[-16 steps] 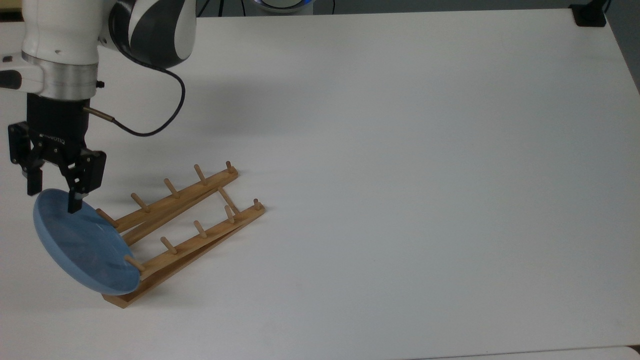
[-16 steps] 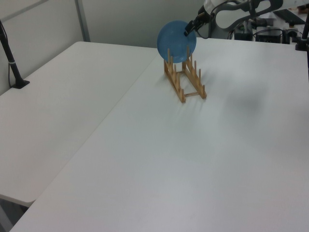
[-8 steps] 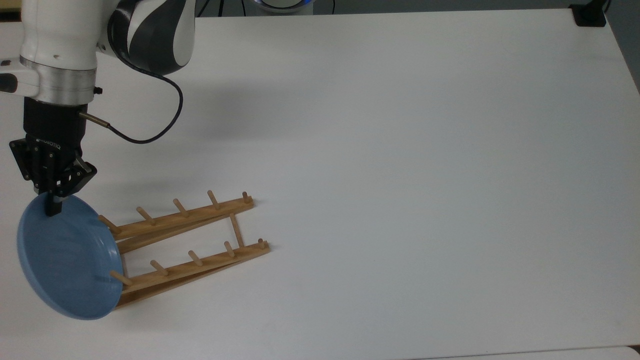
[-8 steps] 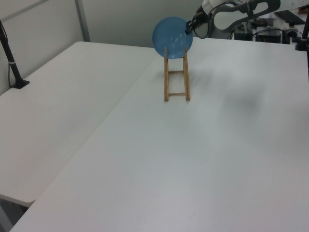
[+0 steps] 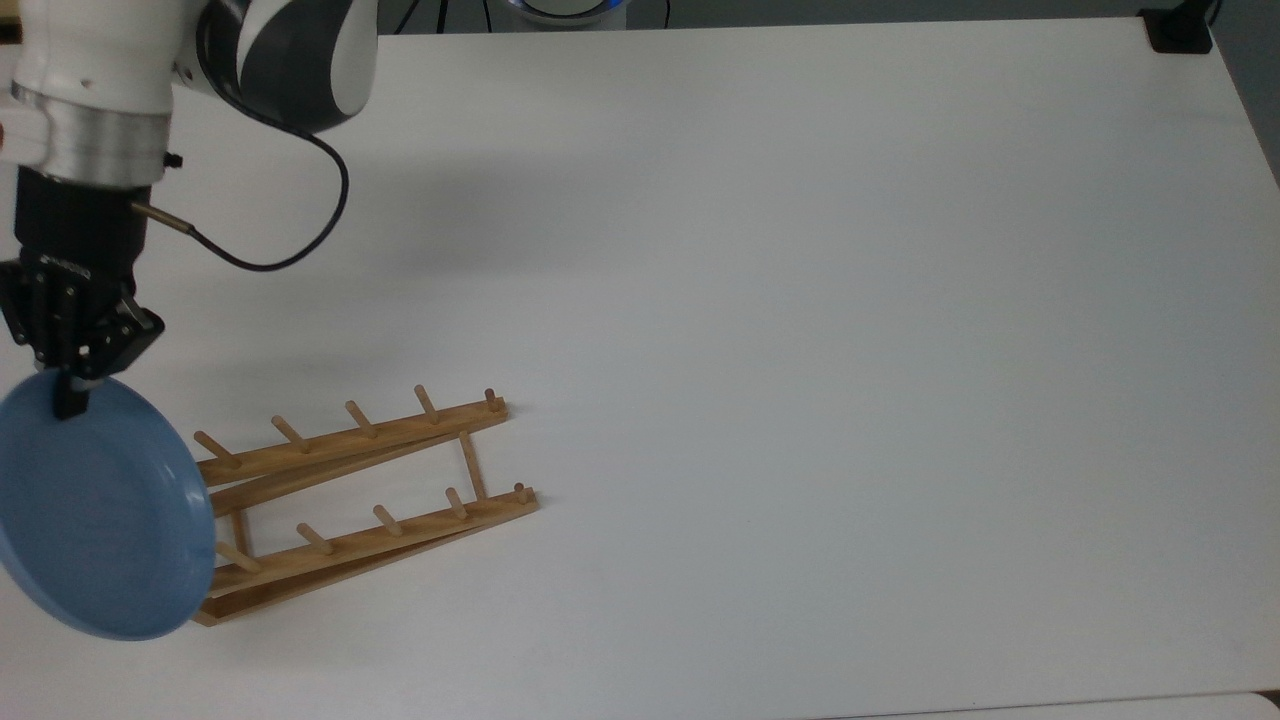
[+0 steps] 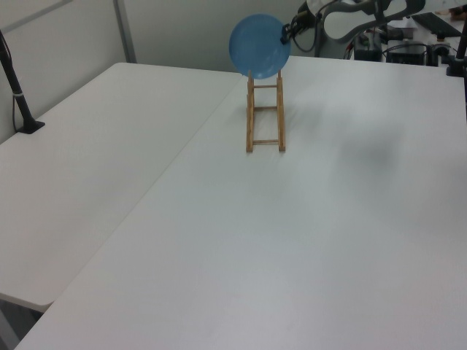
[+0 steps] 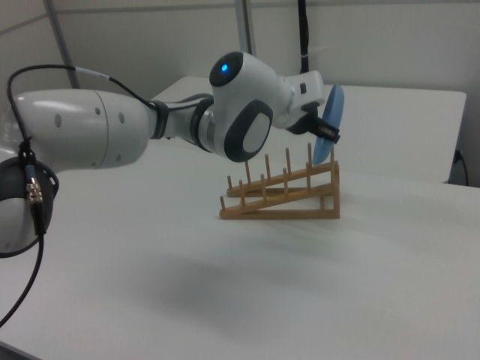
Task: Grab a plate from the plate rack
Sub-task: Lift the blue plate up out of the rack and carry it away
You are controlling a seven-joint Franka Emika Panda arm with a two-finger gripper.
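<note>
The light-blue plate (image 5: 100, 510) hangs on edge at the high end of the wooden plate rack (image 5: 350, 500), at the top view's left. In the right view the plate (image 7: 330, 124) is up among the tops of the last pegs, so it seems almost free. The gripper (image 5: 70, 395) holds it at the side rim, with the fingers pinching that rim from both sides.

To do this step well, I think the arm should lift straight up until the lower edge is above the pegs, and only then move sideways; a sideways pull too early could catch a peg and drag the rack on the white surface (image 5: 800, 300). The slots of the rack carry no other dish
</note>
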